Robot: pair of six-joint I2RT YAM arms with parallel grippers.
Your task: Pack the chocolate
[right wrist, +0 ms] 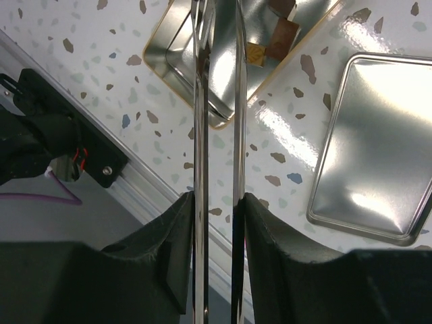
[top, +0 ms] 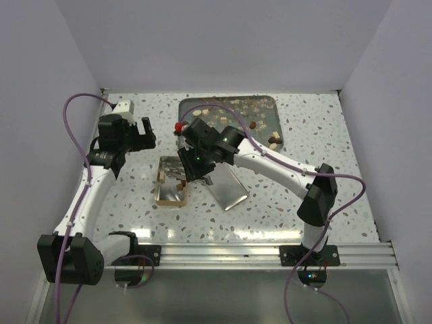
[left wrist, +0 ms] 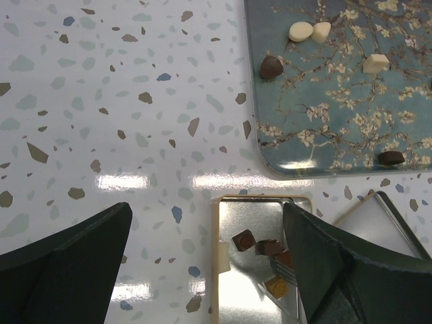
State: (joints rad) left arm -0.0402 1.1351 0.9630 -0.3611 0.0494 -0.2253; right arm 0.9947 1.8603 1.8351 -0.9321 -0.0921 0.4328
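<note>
The chocolate lies in two places. A few brown pieces (left wrist: 244, 239) and a tan one (left wrist: 277, 287) sit in the open gold tin (left wrist: 260, 216), with a cream piece (left wrist: 223, 258) at its left rim. More chocolate (left wrist: 272, 66) is scattered on the teal tray (left wrist: 324, 128). My right gripper (right wrist: 218, 199) is shut on steel tongs (right wrist: 202, 101), whose tips reach into the tin (right wrist: 156, 42) beside the pieces (right wrist: 287, 32). My left gripper (left wrist: 206, 209) hangs open and empty above bare table, behind and left of the tin. In the top view the right gripper (top: 192, 165) is over the tin (top: 170, 192).
The tin's lid (top: 227, 189) lies flat just right of the tin, also seen from the right wrist as the lid (right wrist: 374, 148). The small red thing by the tray's (top: 196, 108) left edge is part of my right gripper. The aluminium rail (right wrist: 145, 185) runs along the near table edge.
</note>
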